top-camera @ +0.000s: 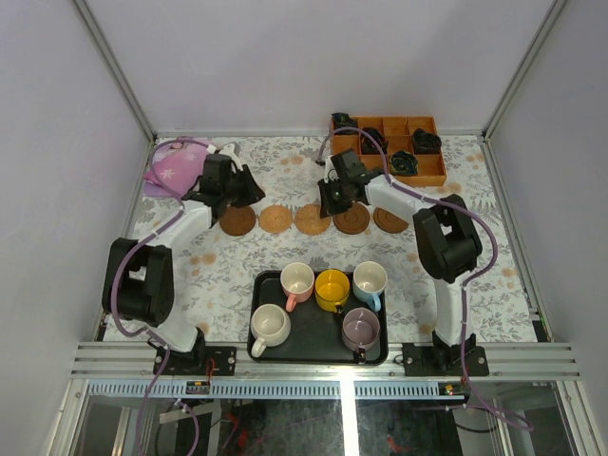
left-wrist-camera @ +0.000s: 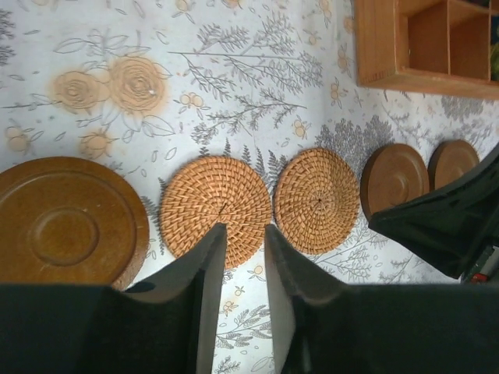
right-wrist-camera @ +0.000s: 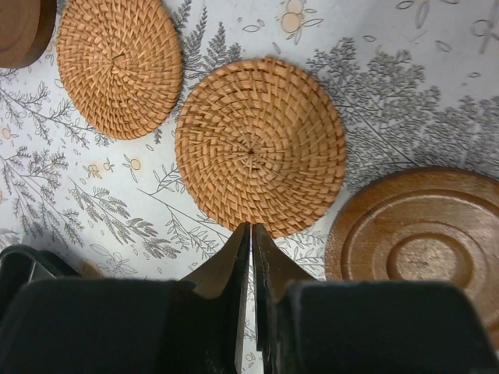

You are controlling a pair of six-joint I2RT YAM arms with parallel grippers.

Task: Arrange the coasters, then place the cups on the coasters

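Five coasters lie in a row across the table: a dark wooden one [top-camera: 237, 220], two tan woven ones [top-camera: 275, 219] [top-camera: 312, 219], and two more dark ones [top-camera: 351, 219] [top-camera: 389, 219]. My left gripper [top-camera: 249, 190] [left-wrist-camera: 245, 227] hovers high above the table, off the far-left edge of the left woven coaster [left-wrist-camera: 214, 195], jaws slightly open and empty. My right gripper [top-camera: 328, 201] [right-wrist-camera: 251, 226] sits at the edge of the other woven coaster [right-wrist-camera: 261, 144], shut to a hairline slit, holding nothing. The cream [top-camera: 271, 325], pink [top-camera: 296, 281], yellow [top-camera: 332, 288], light blue [top-camera: 370, 281] and mauve [top-camera: 361, 330] cups stand in the tray.
The black tray [top-camera: 313, 334] sits at the near edge between the arm bases. An orange compartment box [top-camera: 389, 147] [left-wrist-camera: 425, 43] with black coiled items stands at the back right. A pink cloth [top-camera: 176, 166] lies at the back left.
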